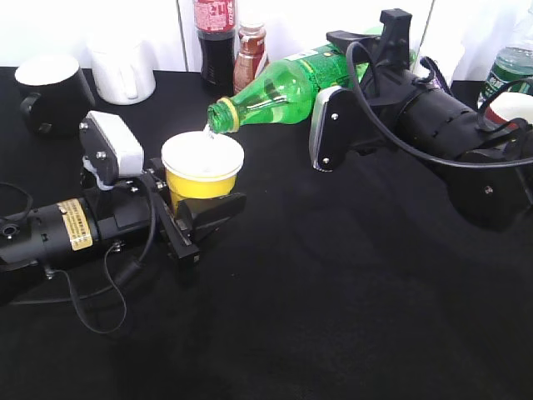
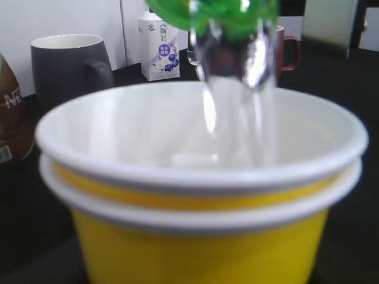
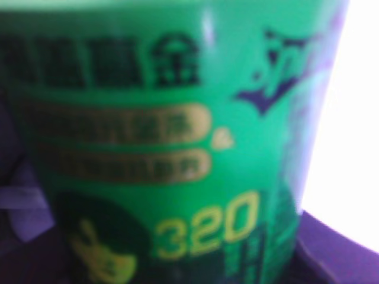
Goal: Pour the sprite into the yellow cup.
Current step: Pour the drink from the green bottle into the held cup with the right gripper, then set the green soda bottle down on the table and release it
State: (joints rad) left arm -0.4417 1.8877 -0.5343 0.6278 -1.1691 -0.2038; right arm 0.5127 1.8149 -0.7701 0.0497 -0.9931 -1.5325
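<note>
The sprite (image 1: 287,87), a bright green bottle, lies tipped almost level with its open neck over the yellow cup (image 1: 202,173). Clear liquid streams from the neck (image 2: 231,12) into the cup's white inside (image 2: 177,136). My right gripper (image 1: 333,112) is shut on the sprite's body; its green-yellow label (image 3: 166,142) fills the right wrist view. My left gripper (image 1: 196,212) is shut on the yellow cup and holds it upright just above the table. In the left wrist view two stacked white rims show on the cup (image 2: 195,236), and the jaws are hidden.
At the back stand a dark cola bottle (image 1: 215,37), a brown bottle (image 1: 250,54), a white mug (image 1: 123,71), a black round object (image 1: 52,92) and a darker green-labelled bottle (image 1: 510,67). The left wrist view shows a grey mug (image 2: 68,65), a small carton (image 2: 159,53) and a red mug (image 2: 287,50).
</note>
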